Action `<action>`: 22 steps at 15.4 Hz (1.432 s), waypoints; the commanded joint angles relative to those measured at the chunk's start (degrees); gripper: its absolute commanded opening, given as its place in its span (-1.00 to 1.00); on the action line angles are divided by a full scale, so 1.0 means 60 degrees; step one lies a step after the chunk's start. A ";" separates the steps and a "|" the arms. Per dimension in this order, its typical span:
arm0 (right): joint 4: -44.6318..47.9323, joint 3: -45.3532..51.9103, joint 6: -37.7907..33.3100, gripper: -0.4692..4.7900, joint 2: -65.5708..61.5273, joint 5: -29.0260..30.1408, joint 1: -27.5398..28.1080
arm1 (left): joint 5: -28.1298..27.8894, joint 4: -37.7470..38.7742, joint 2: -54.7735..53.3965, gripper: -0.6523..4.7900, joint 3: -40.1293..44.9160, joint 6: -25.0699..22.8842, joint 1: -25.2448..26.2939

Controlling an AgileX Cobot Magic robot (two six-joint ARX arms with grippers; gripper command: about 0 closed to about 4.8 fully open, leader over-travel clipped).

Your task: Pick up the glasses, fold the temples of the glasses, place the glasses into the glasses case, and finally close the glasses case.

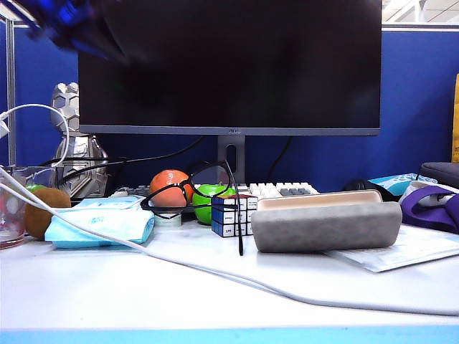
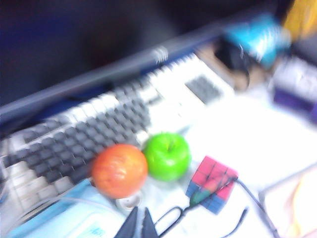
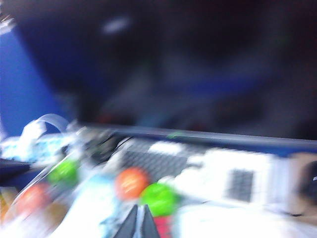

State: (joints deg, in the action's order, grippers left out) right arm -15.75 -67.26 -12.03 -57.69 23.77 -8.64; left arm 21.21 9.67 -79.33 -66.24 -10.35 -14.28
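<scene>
Exterior view: a dark monitor [image 1: 229, 64] fills the background above a white desk [image 1: 143, 294]. The grey glasses case [image 1: 326, 223] lies open on the desk right of centre, its beige-lined lid raised behind it. A light-blue tissue pack [image 1: 100, 223] lies at the left, with a white keyboard [image 1: 283, 189] under the monitor. The glasses [image 1: 208, 188] rest, temples [image 1: 235, 208] unfolded, against an orange [image 1: 170, 188], a green apple [image 1: 209, 199] and a puzzle cube [image 1: 233, 215], just left of the case; one temple slopes down to the desk. Left wrist view (blurred): the left gripper [image 2: 138, 225], fingers together and empty, hangs above the tissue pack near the orange. Right wrist view (heavily blurred): the right gripper [image 3: 138, 223], likewise closed and empty, points toward the fruit.
</scene>
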 commanded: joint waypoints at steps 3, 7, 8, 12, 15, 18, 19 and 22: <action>0.0226 -0.0036 0.0011 -0.84 -0.0357 0.0091 -0.0663 | 0.0120 -0.0350 -0.1792 -0.74 -0.0040 -0.1971 -0.0681; 0.0153 -0.0036 0.0011 -0.84 -0.0397 0.0095 -0.0816 | 0.0047 -0.0678 -0.2758 0.02 -0.0040 -0.3330 -0.1096; 0.0153 -0.0036 0.0011 -0.84 -0.0397 0.0098 -0.0816 | -0.0124 -0.0863 -0.2925 0.02 -0.0040 -0.3595 -0.1268; 0.0131 -0.0036 0.0007 -0.84 -0.0393 0.0138 -0.0820 | -0.0929 -0.1384 -0.3530 -0.11 -0.0040 -0.4393 -0.1789; -0.0047 -0.0036 0.0007 -0.84 -0.0393 0.0342 -0.0820 | -0.1366 -0.1628 -0.3927 -0.11 -0.0040 -0.4393 -0.1785; -0.0310 -0.0036 0.0007 -0.84 -0.0393 0.0346 -0.0820 | -0.1585 -0.1982 -0.4080 -0.11 -0.0040 -0.4455 -0.1785; -0.0339 -0.0036 0.0007 -0.84 -0.0393 0.0346 -0.0820 | -0.1610 -0.2065 -0.4105 -0.12 -0.0040 -0.4459 -0.1785; -0.0339 -0.0036 0.0007 -0.84 -0.0393 0.0346 -0.0820 | -0.1672 -0.2095 -0.4229 -0.17 -0.0044 -0.4462 -0.1785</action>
State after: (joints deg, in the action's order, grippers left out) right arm -18.41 -67.29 -12.01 -60.23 25.58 -13.50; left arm 11.29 -2.39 -104.73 -66.28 -36.67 -24.91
